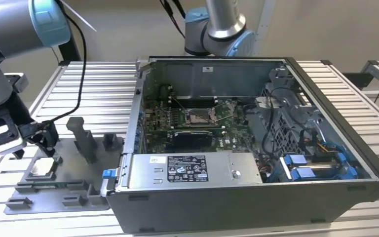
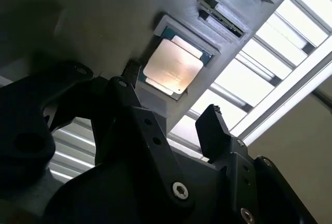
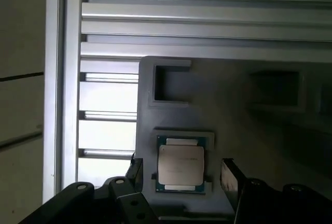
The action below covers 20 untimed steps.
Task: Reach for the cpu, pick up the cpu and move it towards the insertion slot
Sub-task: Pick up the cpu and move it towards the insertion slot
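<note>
**Reach step: gripper open over the cpu**

I read the gripper (image 3: 181, 175) as released, one finger on each side of the cpu (image 3: 180, 164). The cpu lies flat in its recess in the grey tray (image 1: 64, 190), outside the computer case (image 1: 334, 98) and well apart from the insertion slot (image 1: 199, 116). I judge the grasp best made with fingers square to the chip's edges, descending straight and closing evenly.

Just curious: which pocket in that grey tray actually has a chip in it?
The pocket nearest the open claw: the cpu lies in it, while a neighbouring slot holds a green board.
</note>
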Tool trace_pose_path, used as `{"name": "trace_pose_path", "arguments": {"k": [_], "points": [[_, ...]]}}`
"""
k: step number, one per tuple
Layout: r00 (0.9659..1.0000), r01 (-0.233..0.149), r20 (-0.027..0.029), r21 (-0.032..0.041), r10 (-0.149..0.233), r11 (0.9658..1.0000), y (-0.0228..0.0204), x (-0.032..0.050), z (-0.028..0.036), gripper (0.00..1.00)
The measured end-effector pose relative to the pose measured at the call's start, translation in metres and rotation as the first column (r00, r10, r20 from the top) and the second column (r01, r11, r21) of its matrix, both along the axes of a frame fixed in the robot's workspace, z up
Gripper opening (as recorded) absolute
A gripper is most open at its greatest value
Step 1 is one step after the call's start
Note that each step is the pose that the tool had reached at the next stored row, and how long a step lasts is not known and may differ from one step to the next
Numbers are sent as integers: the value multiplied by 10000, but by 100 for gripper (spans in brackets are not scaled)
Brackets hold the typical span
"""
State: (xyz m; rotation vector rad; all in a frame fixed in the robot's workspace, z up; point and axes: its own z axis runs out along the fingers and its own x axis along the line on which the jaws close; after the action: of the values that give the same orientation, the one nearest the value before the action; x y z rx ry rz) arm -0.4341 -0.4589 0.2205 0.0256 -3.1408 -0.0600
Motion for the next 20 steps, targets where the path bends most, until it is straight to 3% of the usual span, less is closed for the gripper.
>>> {"name": "trace_pose_path", "arguments": {"k": [10,20], "points": [[10000,0,-1,-1,0,10000,-26,-12,-154,100],[10000,0,-1,0,0,10000,-72,-13,-242,100]]}}
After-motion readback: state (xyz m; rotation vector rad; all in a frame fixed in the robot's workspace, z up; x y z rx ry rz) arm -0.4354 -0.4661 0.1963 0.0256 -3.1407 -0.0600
